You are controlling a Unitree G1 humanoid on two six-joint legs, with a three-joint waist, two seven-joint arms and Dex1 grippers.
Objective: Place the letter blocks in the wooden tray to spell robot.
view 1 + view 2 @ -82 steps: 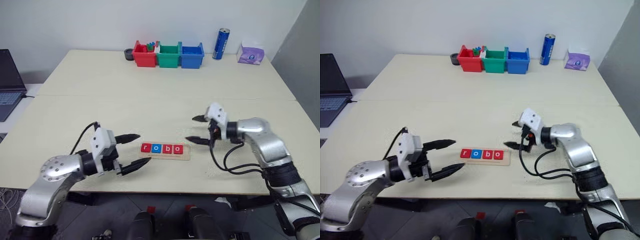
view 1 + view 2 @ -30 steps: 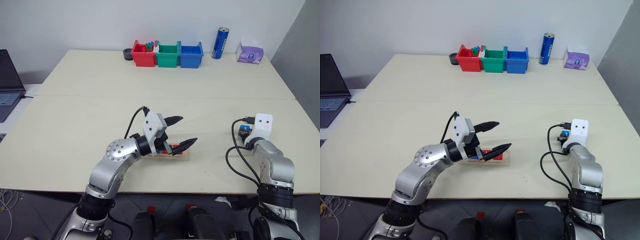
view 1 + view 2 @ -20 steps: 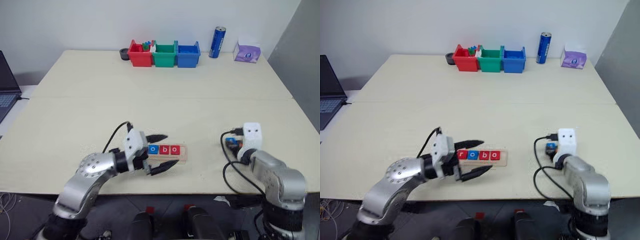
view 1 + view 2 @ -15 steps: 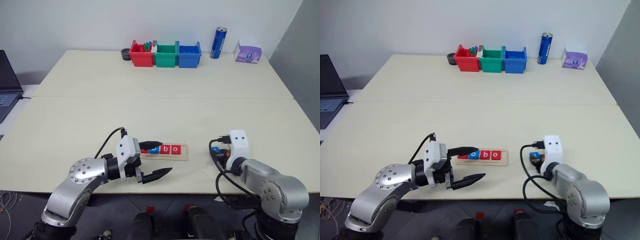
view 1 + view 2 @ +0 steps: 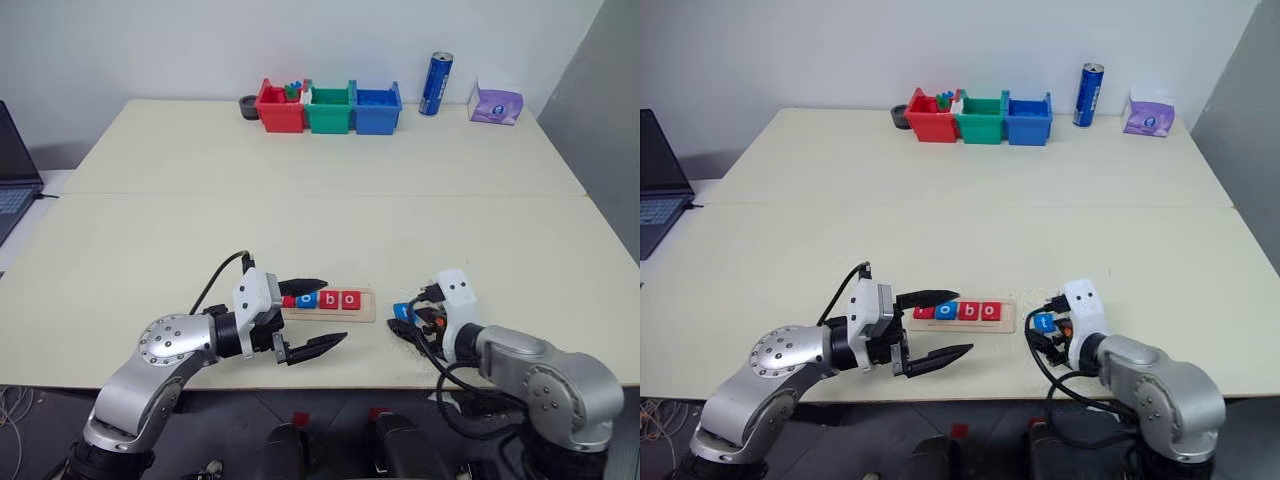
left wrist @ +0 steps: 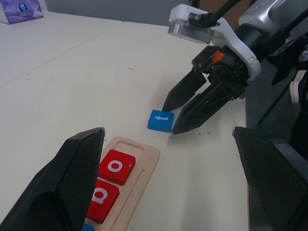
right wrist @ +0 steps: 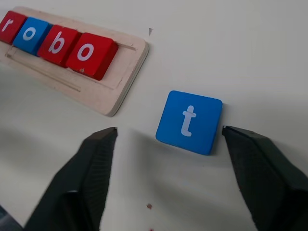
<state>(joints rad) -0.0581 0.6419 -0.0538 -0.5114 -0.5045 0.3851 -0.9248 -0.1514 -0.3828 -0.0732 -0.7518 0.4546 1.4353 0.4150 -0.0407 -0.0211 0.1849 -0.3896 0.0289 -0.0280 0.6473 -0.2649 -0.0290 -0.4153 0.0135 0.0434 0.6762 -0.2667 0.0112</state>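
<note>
Since half a second ago the right gripper has swung in toward the wooden tray and let go of the blue t block, which now lies flat on the table; the left gripper has kept its place.

In the head views, lower centre, the tray carries four blocks reading r, o, b, o, with its right end slot bare. The t block sits just right of the tray, apart from it. The left gripper's jaws are spread wide and hold nothing, one finger over the tray's left end, the other nearer the table's front edge. Far back stand three coloured bins, a can and a tissue pack.

In the left wrist view, the right gripper's two fingers straddle the t block at centre (one tip looks to touch its edge).

In the right wrist view the jaws stand wide apart, the t block between them, gripped by neither; the tray lies upper left.
</note>
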